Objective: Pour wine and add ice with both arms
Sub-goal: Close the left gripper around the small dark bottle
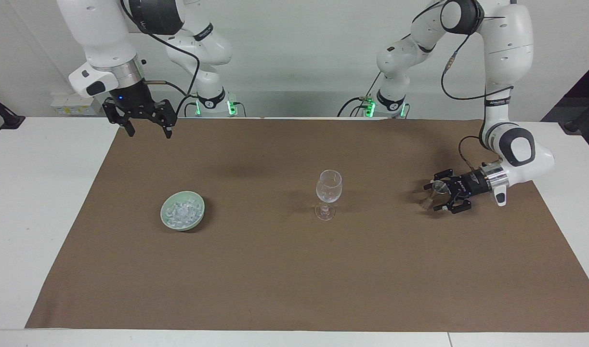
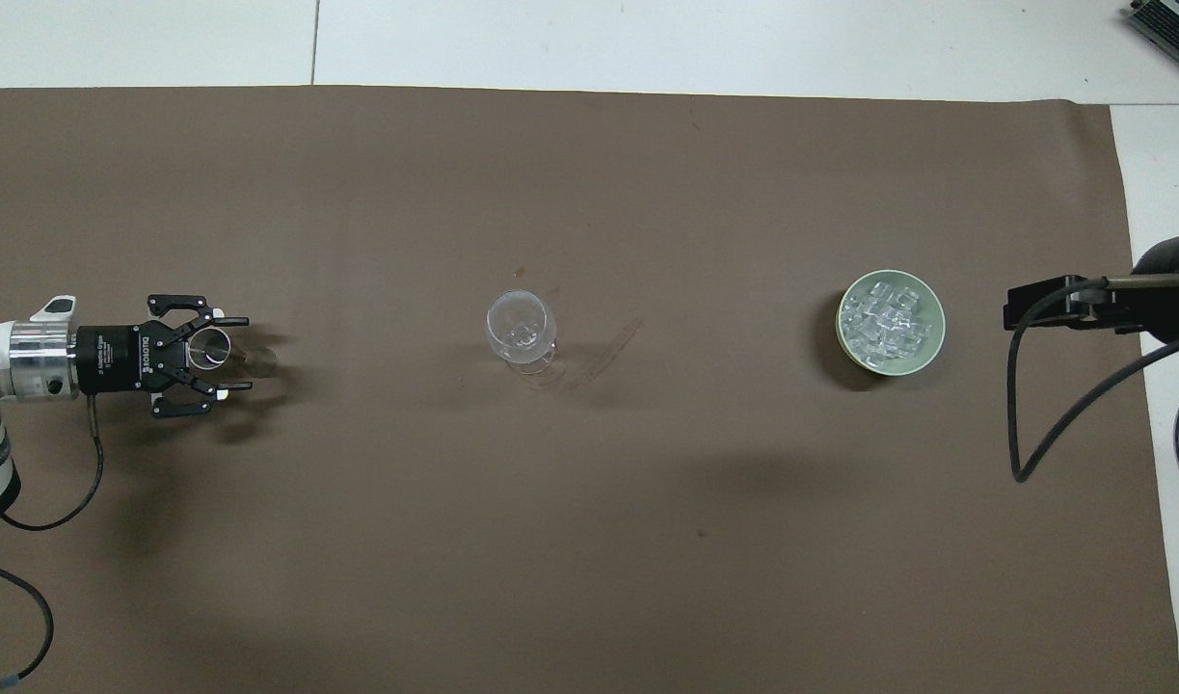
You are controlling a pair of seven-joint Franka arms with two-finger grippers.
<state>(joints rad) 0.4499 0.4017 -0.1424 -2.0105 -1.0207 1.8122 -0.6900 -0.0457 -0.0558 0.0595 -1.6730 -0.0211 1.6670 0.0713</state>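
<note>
The left gripper (image 1: 433, 194) sits low at the left arm's end of the brown mat (image 1: 294, 270), its open fingers bracketing a small clear glass (image 2: 209, 349) without visibly pinching it. Grasping that vessel looks like the step in hand; next comes lifting and carrying it to the wine glass (image 1: 328, 193). The right gripper (image 1: 148, 129) waits, spread open and empty, in the air. The ice (image 2: 888, 321) fills the pale green bowl (image 2: 931, 349).
</note>
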